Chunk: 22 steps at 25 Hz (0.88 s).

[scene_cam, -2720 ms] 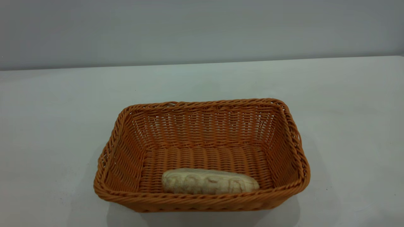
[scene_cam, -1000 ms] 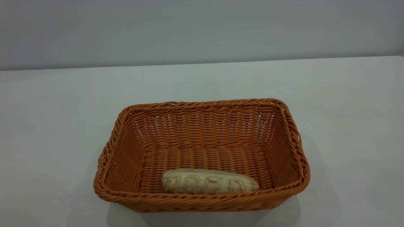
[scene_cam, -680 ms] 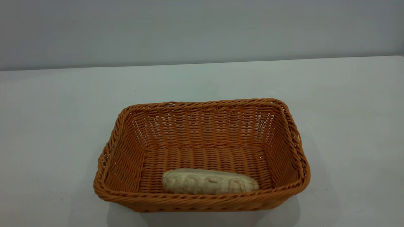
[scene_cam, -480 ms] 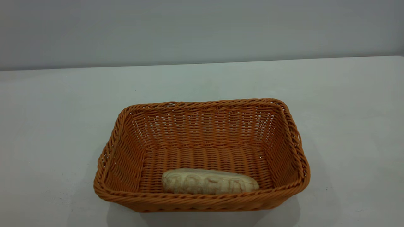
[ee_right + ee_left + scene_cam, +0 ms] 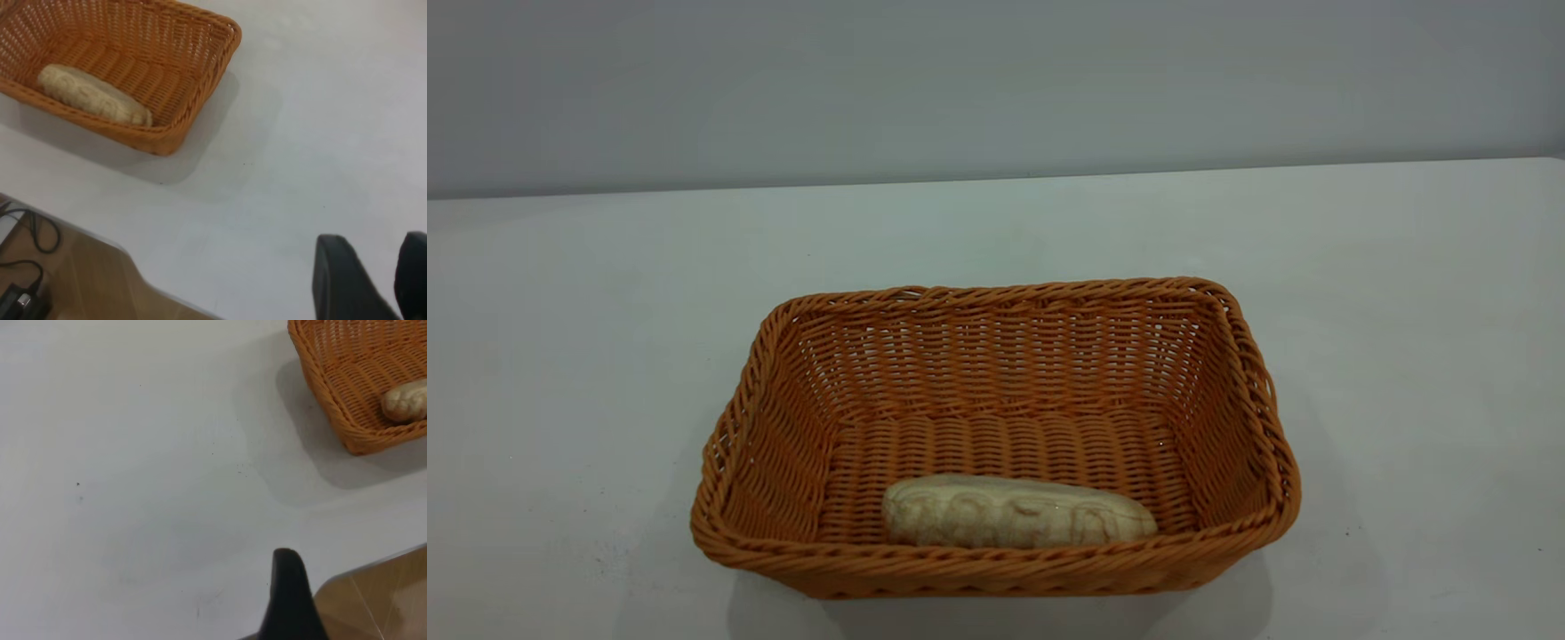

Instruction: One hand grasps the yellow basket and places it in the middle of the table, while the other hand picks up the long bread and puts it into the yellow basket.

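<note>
The yellow basket [image 5: 996, 440] stands on the white counter [image 5: 1405, 311], near the middle of the exterior view. The long bread [image 5: 1018, 522] lies lengthwise on the basket floor, against the wall nearest the camera, pale mottled side showing. The left tool [image 5: 288, 600] is off to the basket's side above bare counter; one black finger shows, so whether it is spread cannot be told. The right tool [image 5: 385, 280] is apart from the basket, two fingers separated by a gap, holding nothing.
</note>
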Tool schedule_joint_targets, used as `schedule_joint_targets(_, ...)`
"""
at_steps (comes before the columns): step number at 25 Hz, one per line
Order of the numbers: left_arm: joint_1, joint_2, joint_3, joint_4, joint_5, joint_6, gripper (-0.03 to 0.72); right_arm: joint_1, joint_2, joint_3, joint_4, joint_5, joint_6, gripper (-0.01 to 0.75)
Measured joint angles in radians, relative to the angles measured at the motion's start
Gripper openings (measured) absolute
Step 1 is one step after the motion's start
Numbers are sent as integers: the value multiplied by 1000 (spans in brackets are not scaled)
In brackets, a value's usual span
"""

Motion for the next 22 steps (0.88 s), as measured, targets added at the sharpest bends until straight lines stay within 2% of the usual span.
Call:
schedule_joint_targets(8,0,0,0,0,0,-3,567,-1,0,0,0,0,0,242)
schedule_joint_targets(10,0,0,0,0,0,-3,567,-26,0,0,1,0,0,242)
schedule_joint_targets(16,12,0,0,0,0,-3,567,-194,0,0,1,0,0,242)
schedule_joint_targets(22,119,0,0,0,0,-3,567,-397,0,0,1,0,0,242)
